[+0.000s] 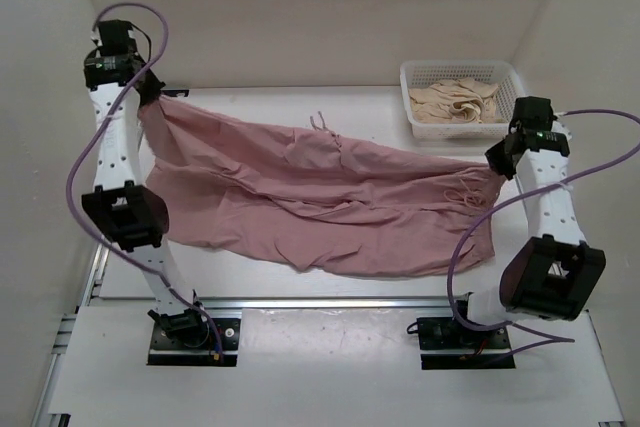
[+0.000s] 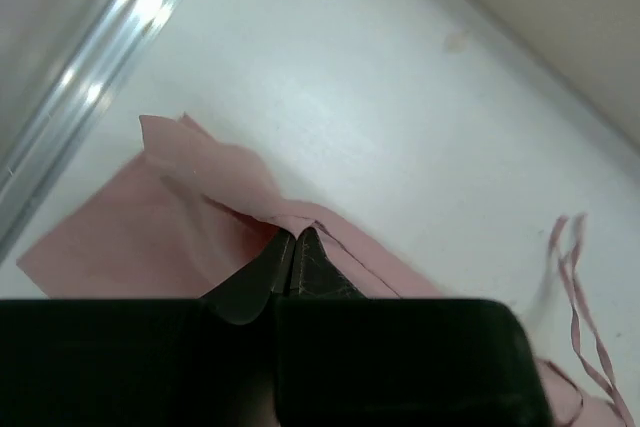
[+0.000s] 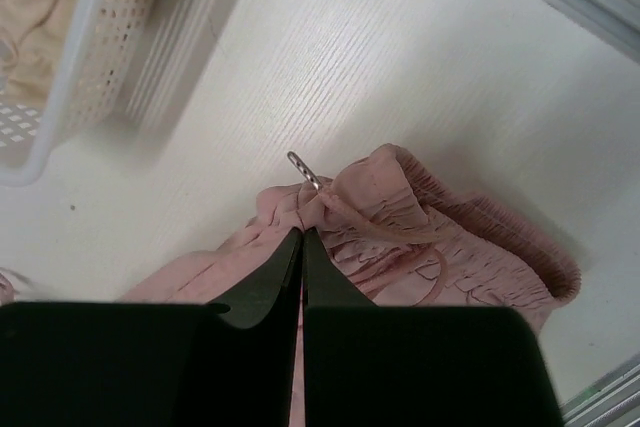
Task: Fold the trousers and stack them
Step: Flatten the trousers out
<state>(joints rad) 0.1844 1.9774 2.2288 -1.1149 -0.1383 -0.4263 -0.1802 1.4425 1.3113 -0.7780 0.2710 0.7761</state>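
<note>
The dusty-pink trousers (image 1: 320, 197) hang stretched across the table between my two grippers. My left gripper (image 1: 150, 90) is shut on a leg hem at the far left and holds it raised; in the left wrist view the jaws (image 2: 293, 232) pinch the pink hem (image 2: 200, 197). My right gripper (image 1: 497, 155) is shut on the gathered elastic waist at the right; in the right wrist view the jaws (image 3: 302, 232) pinch the waist (image 3: 430, 237) beside a drawstring with a metal tip (image 3: 303, 171). A loose drawstring (image 2: 580, 287) trails on the table.
A white perforated basket (image 1: 462, 72) holding a beige-cream garment (image 1: 458, 100) stands at the back right, close behind my right gripper; its wall shows in the right wrist view (image 3: 110, 57). White walls enclose the table (image 1: 300, 107). An aluminium rail (image 1: 330, 304) runs along the near edge.
</note>
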